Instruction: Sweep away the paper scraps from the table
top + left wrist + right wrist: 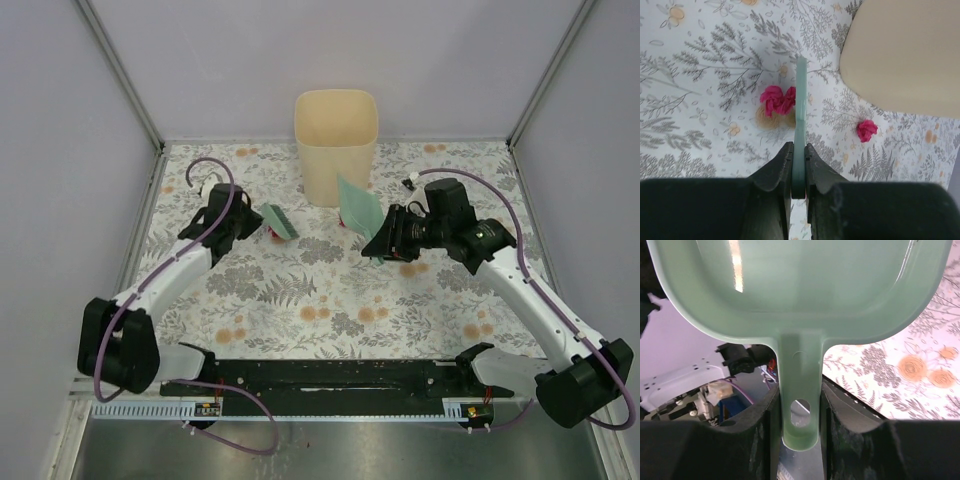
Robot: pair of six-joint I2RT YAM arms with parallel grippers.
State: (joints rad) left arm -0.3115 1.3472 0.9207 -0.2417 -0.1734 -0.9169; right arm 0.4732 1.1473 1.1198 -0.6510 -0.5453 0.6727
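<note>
My left gripper (250, 222) is shut on the handle of a green brush (278, 220), whose head is held above the table (300, 290) left of the bin. In the left wrist view the brush (801, 110) shows edge-on between the fingers (782, 165). Two magenta paper scraps (777, 99) lie to its left and one scrap (866, 130) lies to its right. My right gripper (387, 238) is shut on the handle of a green dustpan (357, 205), tilted up beside the bin. The pan (800, 285) is empty. A bit of red (345, 222) shows at the pan's lower edge.
A beige bin (336, 140) stands at the back middle of the table, between the brush and the dustpan; it also fills the upper right of the left wrist view (905, 55). Metal rails frame the cloth, and a black bar (330, 375) runs along the near edge.
</note>
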